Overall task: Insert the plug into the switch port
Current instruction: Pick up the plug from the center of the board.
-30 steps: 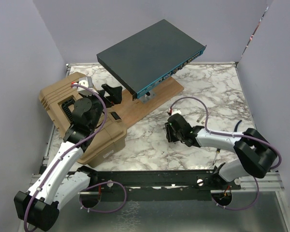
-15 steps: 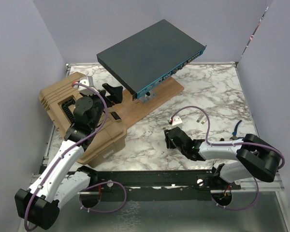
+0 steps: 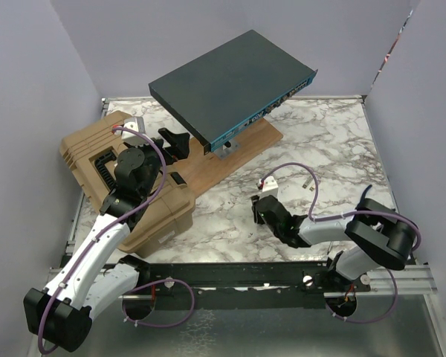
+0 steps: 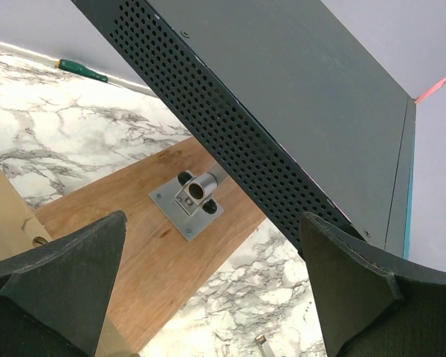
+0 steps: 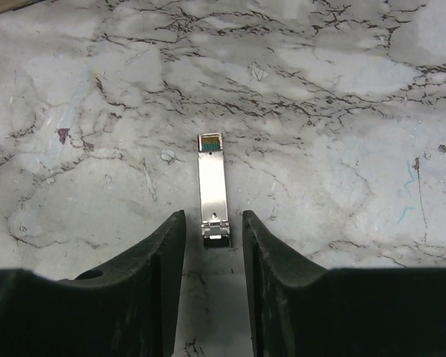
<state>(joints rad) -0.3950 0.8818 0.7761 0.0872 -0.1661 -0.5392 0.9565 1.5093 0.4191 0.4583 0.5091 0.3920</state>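
Note:
The switch (image 3: 234, 85) is a flat dark grey box with a thin teal front face (image 3: 256, 117), raised on a stand at the back; its perforated side shows in the left wrist view (image 4: 282, 97). The plug (image 5: 211, 186) is a small silver module lying flat on the marble. My right gripper (image 5: 212, 217) is low over it and open, with the plug's rear end just between the fingertips and a gap on each side. In the top view the right gripper (image 3: 260, 210) hides the plug. My left gripper (image 3: 175, 141) is open and empty beside the switch; the plug's tip shows in its view (image 4: 262, 343).
A tan ribbed case (image 3: 97, 160) sits under my left arm. A wooden board (image 3: 230, 156) carries the switch's metal stand (image 4: 187, 205). A small cable end (image 3: 306, 181) lies behind my right gripper. A green screwdriver (image 4: 82, 71) lies by the back wall.
My right gripper has shifted only slightly and turned at the wrist. The left arm has barely moved.

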